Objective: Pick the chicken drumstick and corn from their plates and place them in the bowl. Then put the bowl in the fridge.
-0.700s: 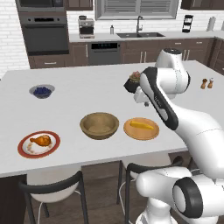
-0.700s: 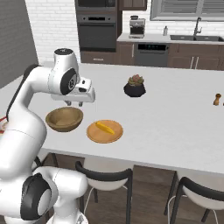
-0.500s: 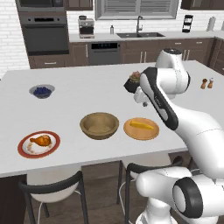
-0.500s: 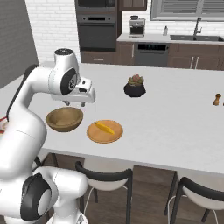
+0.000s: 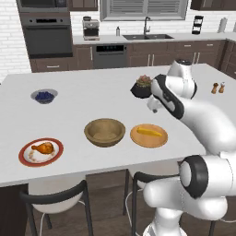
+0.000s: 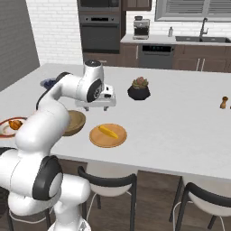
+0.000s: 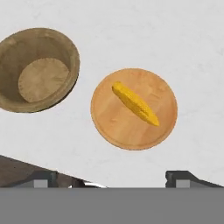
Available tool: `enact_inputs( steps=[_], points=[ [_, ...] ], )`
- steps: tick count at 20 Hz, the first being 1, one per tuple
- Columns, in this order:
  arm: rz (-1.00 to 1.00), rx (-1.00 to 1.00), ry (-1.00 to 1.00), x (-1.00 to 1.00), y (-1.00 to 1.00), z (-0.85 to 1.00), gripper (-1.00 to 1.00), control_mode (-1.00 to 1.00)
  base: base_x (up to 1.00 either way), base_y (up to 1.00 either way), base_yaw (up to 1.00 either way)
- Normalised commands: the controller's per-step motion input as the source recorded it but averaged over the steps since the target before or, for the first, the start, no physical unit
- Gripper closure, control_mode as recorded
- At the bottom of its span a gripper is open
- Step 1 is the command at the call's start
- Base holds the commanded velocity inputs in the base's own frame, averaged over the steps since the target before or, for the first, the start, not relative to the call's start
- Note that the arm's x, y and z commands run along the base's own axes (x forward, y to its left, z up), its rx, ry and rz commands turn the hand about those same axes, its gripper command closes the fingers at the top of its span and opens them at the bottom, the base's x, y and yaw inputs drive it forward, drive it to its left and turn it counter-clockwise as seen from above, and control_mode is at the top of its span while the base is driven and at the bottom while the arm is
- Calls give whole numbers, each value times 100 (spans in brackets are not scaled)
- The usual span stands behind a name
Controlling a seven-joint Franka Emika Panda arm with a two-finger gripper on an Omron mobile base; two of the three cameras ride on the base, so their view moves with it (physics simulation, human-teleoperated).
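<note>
On the white bench (image 5: 83, 99) the small yellow corn cob (image 7: 134, 103) lies slantwise across the middle of the plain tan-orange wooden plate (image 7: 164, 124), and just beside that plate stands the deep round tan-brown wooden bowl (image 7: 57, 41), holding nothing. Well apart from both, near the bench's front edge, the golden-brown chicken drumstick (image 5: 43, 148) rests on the white plate with a wide red rim (image 5: 26, 160). The fingers (image 7: 111, 179) hover high above the bench, spread wide and released, grasping nothing, with the corn plate below them. Farther back sit a small grey bowl of blueberries (image 5: 44, 96) and a dark potted succulent (image 6: 139, 89).
</note>
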Motion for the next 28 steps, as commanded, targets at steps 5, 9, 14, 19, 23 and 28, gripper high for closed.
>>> enact_inputs(
  steps=[5,9,14,19,23,28],
  points=[
    [37,-8,1,86,-30,-63,-100,-100,0,0,0],
    [28,-23,0,53,3,-84,-100,-100,0,0,0],
    [11,-18,1,14,2,-65,-100,-100,0,0,0],
    [1,-10,7,6,32,-52,-100,-100,0,0,0],
    [3,-2,3,29,27,-38,-100,-100,0,0,0],
    [1,0,-6,50,-4,-20,-100,-100,0,0,0]
  ],
)
